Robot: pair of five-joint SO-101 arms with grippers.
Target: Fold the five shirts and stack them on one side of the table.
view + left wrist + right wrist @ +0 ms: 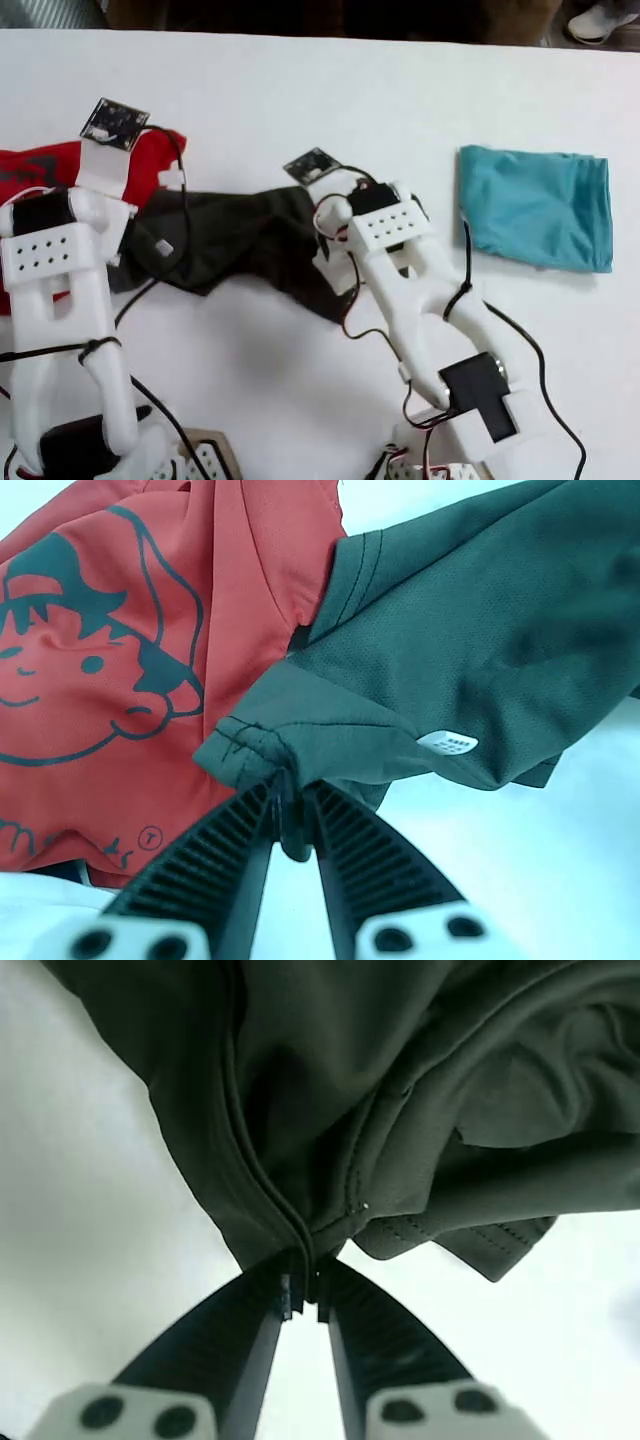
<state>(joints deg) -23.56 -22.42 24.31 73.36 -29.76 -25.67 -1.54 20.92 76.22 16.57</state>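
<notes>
Grip: left gripper (293, 815) and right gripper (305, 1295) each pinched on dark shirt (240, 235) hem;
Advice: lift evenly, spread taut; clear red shirt (150, 165) first

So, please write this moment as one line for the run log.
left gripper: shut on dark shirt | right gripper: shut on dark shirt | red shirt: partly under dark shirt | teal shirt: folded, lying apart

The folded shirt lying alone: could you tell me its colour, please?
The folded shirt is teal, clearest in the high view.
</notes>
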